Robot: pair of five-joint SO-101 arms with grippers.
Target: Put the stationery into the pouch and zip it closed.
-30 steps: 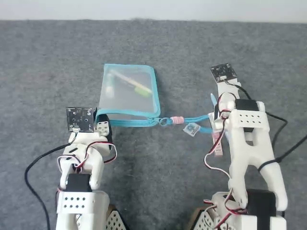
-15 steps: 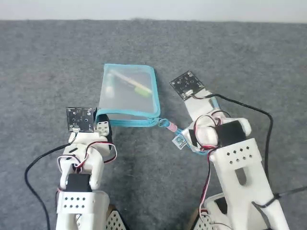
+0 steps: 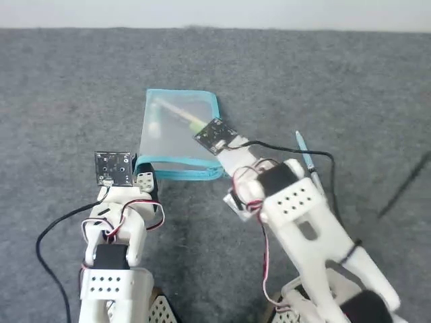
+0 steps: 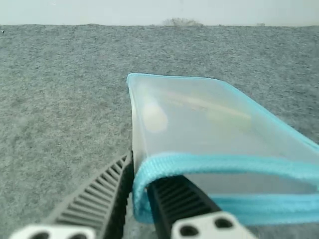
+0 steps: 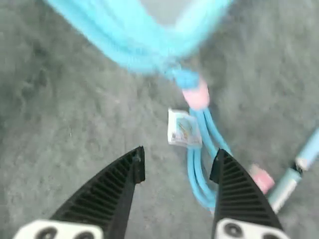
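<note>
A translucent pouch [image 3: 176,134] with a teal zipper edge lies on the grey carpet, with a pencil-like stick [image 3: 192,121] and a white item [image 3: 155,124] inside. My left gripper [image 4: 142,199] is shut on the near corner of the pouch [image 4: 199,124]; from above the left gripper [image 3: 145,178] sits at the pouch's near left corner. My right gripper [image 5: 179,157] is open above the zipper's blue cord [image 5: 202,159], its white tag [image 5: 181,127] and pink bead [image 5: 196,95]. The right arm [image 3: 283,195] leans over the pouch's near right corner. A light blue pen [image 3: 304,151] lies on the carpet to the right.
The grey carpet [image 3: 81,81] spreads open around the pouch on the left and far side. A black cable [image 3: 296,145] runs from the right arm's camera across the pen's area.
The right arm has swung left from the right side to over the pouch's zipper end. The cord, earlier stretched rightward, still lies stretched out from the pouch. The left arm has not moved.
</note>
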